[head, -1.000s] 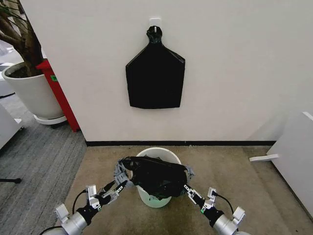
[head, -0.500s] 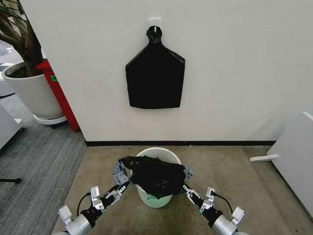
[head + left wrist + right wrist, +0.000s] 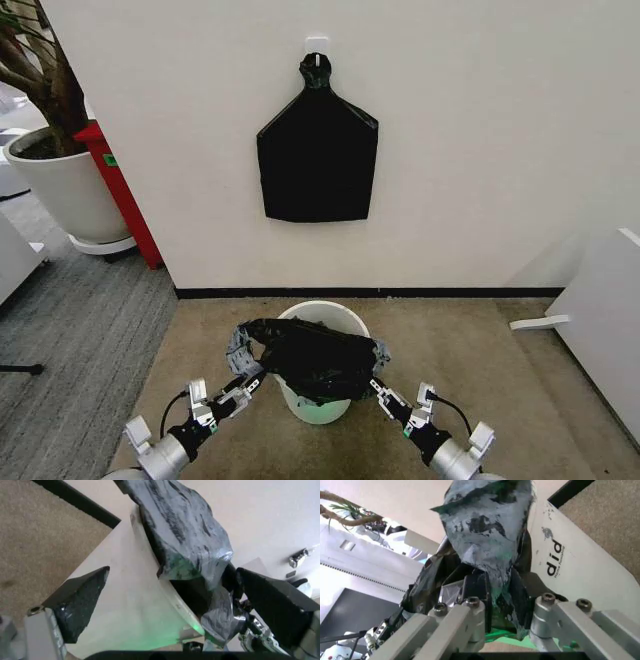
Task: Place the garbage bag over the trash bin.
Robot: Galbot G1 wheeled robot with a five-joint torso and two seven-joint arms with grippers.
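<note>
Step in hand, as I judge it: stretching the mouth of the garbage bag [image 3: 315, 358] over the rim of the trash bin [image 3: 322, 312]. The bin stands upright on the tan carpet [image 3: 460, 370] just before the wall, and the bag lies draped across its near half, sagging into the opening, while the far arc of the rim is bare. My left gripper [image 3: 240, 385] is low at the bin's left flank; in the left wrist view its fingers [image 3: 80, 602] stand apart, with the bin's wall between them and a fold of bag by the far pad, so I report it released and grasping nothing firmly. My right gripper [image 3: 381, 389] is at the bin's right flank; the right wrist view shows its fingers [image 3: 475, 605] clenched on a gathered edge of the bag, beside the wall of the bin. Contents: the bin holds only the sagging bag; what lies under the film I cannot tell. The next move, in my judgement, calls for the left fingers to catch the hem and for both edges to be drawn outward and down past the rolled rim, then the far side covered, without tearing the thin plastic or tipping the light bin.
</note>
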